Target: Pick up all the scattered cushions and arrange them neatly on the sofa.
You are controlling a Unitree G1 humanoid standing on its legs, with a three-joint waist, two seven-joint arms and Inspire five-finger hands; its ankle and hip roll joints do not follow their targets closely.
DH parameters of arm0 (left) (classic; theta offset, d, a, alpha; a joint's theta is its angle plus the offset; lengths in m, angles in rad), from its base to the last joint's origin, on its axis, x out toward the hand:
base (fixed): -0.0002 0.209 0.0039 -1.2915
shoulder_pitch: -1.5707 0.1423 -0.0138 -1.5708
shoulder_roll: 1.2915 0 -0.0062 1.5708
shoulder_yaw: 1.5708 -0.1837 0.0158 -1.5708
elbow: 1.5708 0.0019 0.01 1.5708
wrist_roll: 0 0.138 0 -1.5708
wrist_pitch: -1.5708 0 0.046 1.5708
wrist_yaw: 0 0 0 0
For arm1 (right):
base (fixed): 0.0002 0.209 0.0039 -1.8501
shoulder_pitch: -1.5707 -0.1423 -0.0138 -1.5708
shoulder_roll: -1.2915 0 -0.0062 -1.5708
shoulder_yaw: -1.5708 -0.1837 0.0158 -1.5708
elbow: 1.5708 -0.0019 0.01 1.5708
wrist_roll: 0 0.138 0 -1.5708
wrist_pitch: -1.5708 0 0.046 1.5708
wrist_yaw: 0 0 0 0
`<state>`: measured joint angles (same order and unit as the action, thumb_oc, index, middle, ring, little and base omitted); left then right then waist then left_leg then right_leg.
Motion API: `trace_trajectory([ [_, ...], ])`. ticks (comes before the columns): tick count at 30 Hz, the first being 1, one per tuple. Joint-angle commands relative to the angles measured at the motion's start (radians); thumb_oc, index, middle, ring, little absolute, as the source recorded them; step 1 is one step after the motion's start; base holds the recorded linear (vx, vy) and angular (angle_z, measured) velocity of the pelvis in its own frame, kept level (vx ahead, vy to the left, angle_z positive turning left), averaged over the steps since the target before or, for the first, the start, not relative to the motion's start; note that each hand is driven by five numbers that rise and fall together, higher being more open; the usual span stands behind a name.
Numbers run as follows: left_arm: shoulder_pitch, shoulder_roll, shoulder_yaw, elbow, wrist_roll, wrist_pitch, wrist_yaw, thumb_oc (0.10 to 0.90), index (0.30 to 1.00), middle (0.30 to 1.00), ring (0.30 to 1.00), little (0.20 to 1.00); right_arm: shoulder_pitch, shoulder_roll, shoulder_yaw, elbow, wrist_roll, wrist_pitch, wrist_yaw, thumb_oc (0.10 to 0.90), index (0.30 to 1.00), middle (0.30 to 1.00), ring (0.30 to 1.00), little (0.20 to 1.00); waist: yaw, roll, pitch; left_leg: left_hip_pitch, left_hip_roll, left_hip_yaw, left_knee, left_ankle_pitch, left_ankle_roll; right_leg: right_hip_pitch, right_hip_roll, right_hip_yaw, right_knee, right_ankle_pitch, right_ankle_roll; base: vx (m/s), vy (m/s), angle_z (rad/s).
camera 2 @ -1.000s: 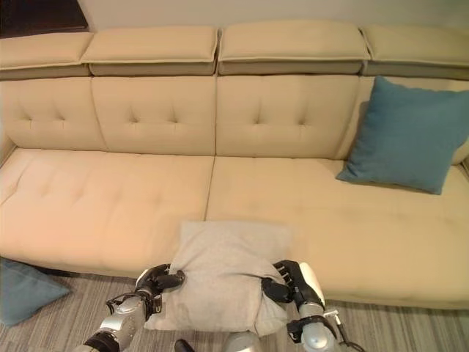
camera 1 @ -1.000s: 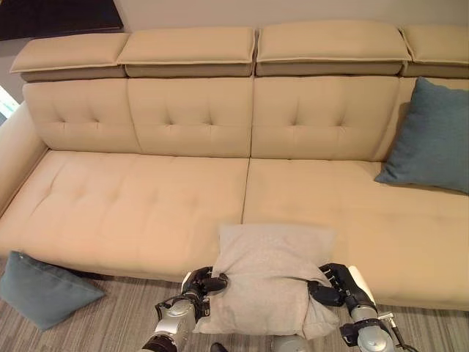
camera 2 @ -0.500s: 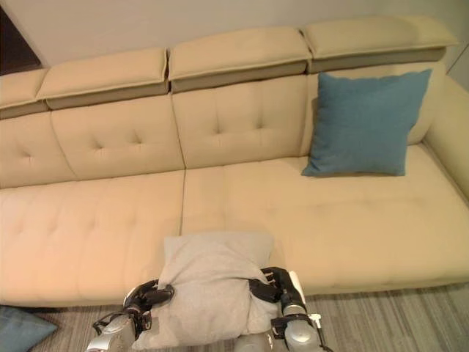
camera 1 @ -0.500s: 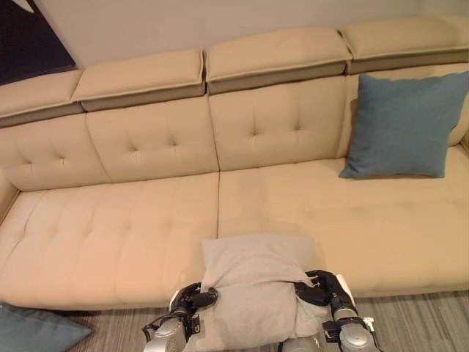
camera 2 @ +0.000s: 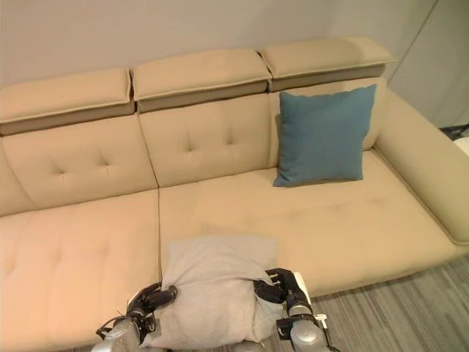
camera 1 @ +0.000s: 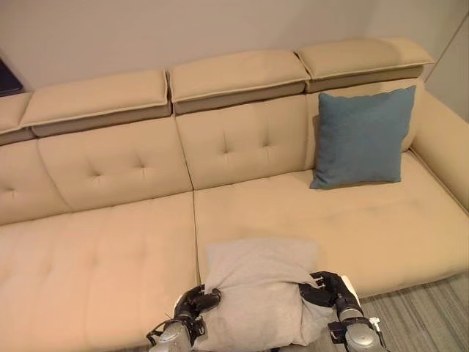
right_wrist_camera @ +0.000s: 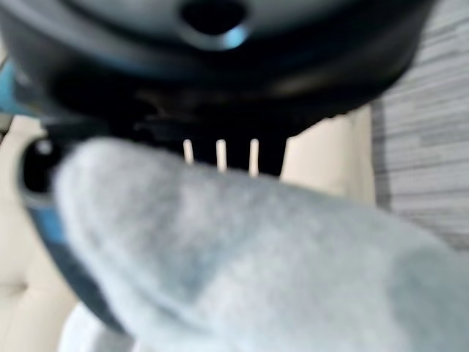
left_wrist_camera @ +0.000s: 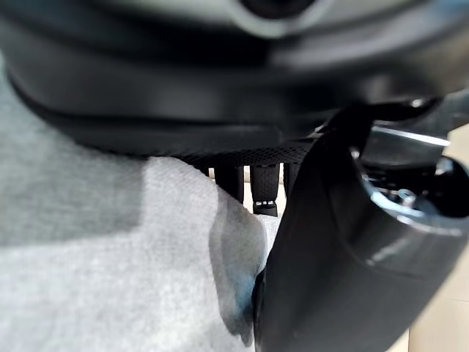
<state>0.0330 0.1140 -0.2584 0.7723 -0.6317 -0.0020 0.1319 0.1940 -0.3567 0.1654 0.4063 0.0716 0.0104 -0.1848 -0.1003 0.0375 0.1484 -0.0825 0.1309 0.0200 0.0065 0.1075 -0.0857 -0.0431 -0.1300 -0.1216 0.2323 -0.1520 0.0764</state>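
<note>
Between both hands, grey cushion (camera 1: 258, 292), unlabelled

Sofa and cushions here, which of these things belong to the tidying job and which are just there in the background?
Part of the job:
grey cushion, gripped at its sides by the left hand and right hand
blue cushion, leaning upright against the sofa back
sofa

Just there:
striped floor covering
wall behind the sofa
</note>
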Motion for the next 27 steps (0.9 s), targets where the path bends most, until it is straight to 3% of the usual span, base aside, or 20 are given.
trace_trajectory([
  [1,-0.036,-0.024,0.073,-0.109,-0.076,-0.11,0.004,0.4,0.3,0.3,0.3,0.3,-0.069,0.035,-0.014,-0.154,0.06,-0.084,-0.013,0.4,0.3,0.3,0.3,0.3,0.024,0.033,-0.027,-0.022,0.078,-0.011,-0.033,-0.005,-0.032,0.09,0.025,0.004,-0.081,-0.04,0.006,0.14,0.232,0.08],
  [9,0.022,0.018,0.096,-0.171,-0.086,-0.106,0.001,0.4,0.3,0.3,0.3,0.3,-0.099,0.048,0.004,-0.167,0.03,-0.079,-0.002,0.4,0.3,0.3,0.3,0.3,0.069,-0.025,-0.037,-0.009,0.02,0.022,0.018,-0.086,0.016,0.089,-0.039,0.025,-0.142,0.023,0.058,0.05,0.188,-0.05],
  [15,0.048,0.02,0.097,-0.169,-0.074,-0.097,-0.006,0.4,0.3,0.3,0.3,0.3,-0.092,0.059,-0.011,-0.154,0.003,-0.069,-0.003,0.4,0.3,0.3,0.3,0.3,0.092,-0.037,-0.047,-0.009,-0.052,0.021,0.033,-0.138,0.064,0.063,-0.104,0.011,-0.106,0.048,0.105,0.0,0.247,-0.01],
  [16,0.063,0.018,0.09,-0.17,-0.072,-0.089,-0.011,0.4,0.3,0.3,0.3,0.3,-0.082,0.071,-0.014,-0.151,-0.003,-0.058,0.0,0.4,0.3,0.3,0.3,0.3,0.096,-0.034,-0.037,0.012,-0.088,0.012,0.03,-0.152,0.094,0.019,-0.144,0.023,0.018,0.084,0.115,-0.02,0.195,-0.01],
  [17,0.063,0.018,0.089,-0.17,-0.072,-0.089,-0.011,0.4,0.3,0.3,0.3,0.3,-0.082,0.071,-0.014,-0.151,-0.003,-0.058,0.0,0.4,0.3,0.3,0.3,0.3,0.098,-0.033,-0.041,0.008,-0.088,0.014,0.03,-0.151,0.094,0.014,-0.143,0.024,0.018,0.086,0.115,-0.04,0.331,-0.02],
  [18,0.069,0.017,0.092,-0.174,-0.073,-0.087,-0.007,0.4,0.3,0.3,0.3,0.3,-0.079,0.074,-0.011,-0.151,-0.011,-0.054,-0.004,0.4,0.3,0.3,0.3,0.3,0.098,-0.034,-0.028,0.021,-0.116,0.011,0.03,-0.155,0.113,-0.012,-0.177,0.034,0.089,0.167,0.122,-0.03,0.304,0.09],
  [19,0.073,0.027,0.086,-0.189,-0.066,-0.084,-0.009,0.4,0.3,0.3,0.3,0.3,-0.074,0.078,-0.006,-0.155,-0.019,-0.05,-0.004,0.4,0.3,0.3,0.3,0.3,0.093,-0.019,-0.008,0.048,-0.137,-0.009,0.02,-0.16,0.132,-0.052,-0.192,0.038,0.197,0.216,0.094,-0.02,0.355,0.04],
  [21,0.073,0.039,0.079,-0.195,-0.044,-0.081,-0.013,0.4,0.3,0.3,0.3,0.3,-0.064,0.083,-0.001,-0.169,-0.015,-0.059,-0.008,0.4,0.3,0.3,0.3,0.3,0.084,-0.007,0.005,0.068,-0.148,-0.042,0.013,-0.167,0.143,-0.08,-0.15,0.065,0.265,0.176,0.067,0.03,0.179,0.15],
  [23,0.072,0.039,0.077,-0.193,-0.037,-0.081,-0.014,0.4,0.3,0.3,0.3,0.3,-0.063,0.083,0.001,-0.172,-0.011,-0.061,-0.007,0.4,0.3,0.3,0.3,0.3,0.08,-0.003,0.003,0.07,-0.149,-0.052,0.009,-0.166,0.144,-0.092,-0.12,0.074,0.252,0.151,0.06,0.04,0.036,0.31],
  [24,0.068,0.037,0.072,-0.192,-0.033,-0.082,-0.014,0.4,0.3,0.3,0.3,0.3,-0.068,0.083,0.005,-0.172,-0.009,-0.063,-0.008,0.4,0.3,0.3,0.3,0.3,0.073,0.002,0.003,0.07,-0.152,-0.063,0.007,-0.163,0.144,-0.103,-0.072,0.082,0.22,0.099,0.049,0.06,-0.016,0.34],
  [25,0.063,0.035,0.065,-0.198,-0.032,-0.083,-0.012,0.4,0.3,0.3,0.3,0.3,-0.084,0.073,0.02,-0.169,-0.001,-0.065,-0.008,0.4,0.3,0.3,0.3,0.3,0.061,-0.004,0.013,0.072,-0.17,-0.085,0.008,-0.159,0.142,-0.125,0.023,0.121,0.136,0.052,0.042,0.06,-0.016,0.37],
  [26,0.063,0.035,0.065,-0.198,-0.032,-0.083,-0.012,0.4,0.3,0.3,0.3,0.3,-0.085,0.073,0.02,-0.169,-0.001,-0.066,-0.008,0.4,0.3,0.3,0.3,0.3,0.061,-0.003,0.011,0.068,-0.168,-0.084,0.008,-0.158,0.142,-0.126,0.025,0.122,0.132,0.056,0.041,0.07,-0.072,0.44],
  [27,0.053,0.033,0.063,-0.194,-0.029,-0.081,-0.016,0.4,0.3,0.3,0.3,0.3,-0.095,0.064,0.029,-0.162,0.004,-0.067,-0.014,0.4,0.3,0.3,0.3,0.3,0.054,-0.014,0.015,0.073,-0.195,-0.124,0.008,-0.162,0.136,-0.114,0.072,0.149,0.018,0.063,0.046,0.04,-0.064,0.57],
])
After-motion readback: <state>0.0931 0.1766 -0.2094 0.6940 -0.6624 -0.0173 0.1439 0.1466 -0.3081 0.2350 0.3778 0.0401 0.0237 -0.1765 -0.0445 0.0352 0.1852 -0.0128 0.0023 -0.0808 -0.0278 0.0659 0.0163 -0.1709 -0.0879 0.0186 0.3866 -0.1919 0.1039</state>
